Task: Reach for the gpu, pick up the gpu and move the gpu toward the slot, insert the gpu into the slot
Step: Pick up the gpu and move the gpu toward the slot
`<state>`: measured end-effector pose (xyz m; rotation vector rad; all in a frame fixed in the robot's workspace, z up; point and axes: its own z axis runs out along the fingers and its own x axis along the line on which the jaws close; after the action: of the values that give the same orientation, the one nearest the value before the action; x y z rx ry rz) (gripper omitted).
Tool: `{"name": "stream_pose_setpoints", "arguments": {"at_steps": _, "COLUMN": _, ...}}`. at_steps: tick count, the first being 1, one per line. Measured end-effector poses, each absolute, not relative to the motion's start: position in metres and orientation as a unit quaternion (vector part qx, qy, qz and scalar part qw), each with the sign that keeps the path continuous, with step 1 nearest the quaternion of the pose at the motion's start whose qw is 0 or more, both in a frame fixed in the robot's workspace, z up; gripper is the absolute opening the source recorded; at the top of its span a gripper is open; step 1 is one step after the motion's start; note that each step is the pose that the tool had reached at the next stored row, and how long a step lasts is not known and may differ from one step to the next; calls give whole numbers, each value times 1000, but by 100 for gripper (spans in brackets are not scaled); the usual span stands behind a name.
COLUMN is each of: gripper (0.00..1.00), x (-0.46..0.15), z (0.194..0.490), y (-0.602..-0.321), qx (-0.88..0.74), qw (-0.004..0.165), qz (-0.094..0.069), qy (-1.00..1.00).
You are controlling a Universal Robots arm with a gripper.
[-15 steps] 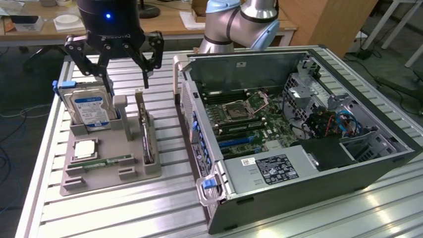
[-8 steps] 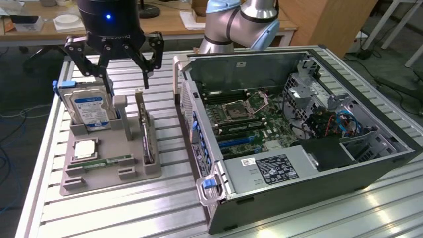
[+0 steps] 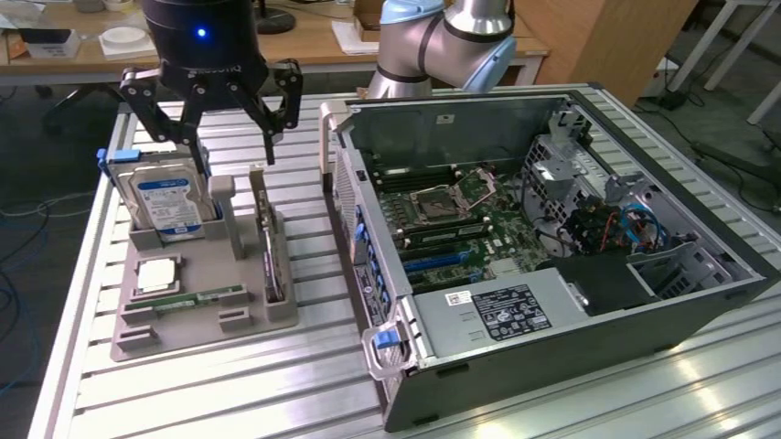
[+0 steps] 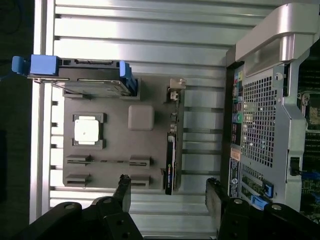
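a slatted metal tabletop [image 3: 219, 384] [image 4: 125, 30] carries everything here. on the exterior view's right lies an open computer case [image 3: 488, 123] [image 4: 265, 115], side panel off, with the green motherboard [image 3: 488, 229] bare inside. on the exterior view's left, just beside the case, sits a grey holder tray [image 3: 183, 320] [image 4: 115, 150]. the robot's black hand [image 3: 234, 160] [image 4: 168, 182] hangs above the far end of that tray, its fingers spread wide and gripping nothing. a blue-labelled hard drive [image 3: 165, 197] [image 4: 80, 75] stands upright in the tray's far corner. the gpu [image 3: 269, 247] [image 4: 171, 160] stands on its edge in a groove along the side of the tray nearest the case, below the hand and not touched by it. the slot [image 3: 440, 262], a blue strip on the motherboard, has nothing in it. a silver cpu chip [image 3: 159, 274] [image 4: 88, 131] lies flat in the tray.
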<state>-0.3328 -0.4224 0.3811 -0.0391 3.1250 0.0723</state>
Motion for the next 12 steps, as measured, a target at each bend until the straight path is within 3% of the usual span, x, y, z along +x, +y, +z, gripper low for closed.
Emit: {"name": "stream_pose_setpoints", "arguments": {"at_steps": 12, "gripper": 71, "x": -333, "z": 380, "y": -424, "qx": -19, "qw": 8, "qz": 23, "qy": 1000}}
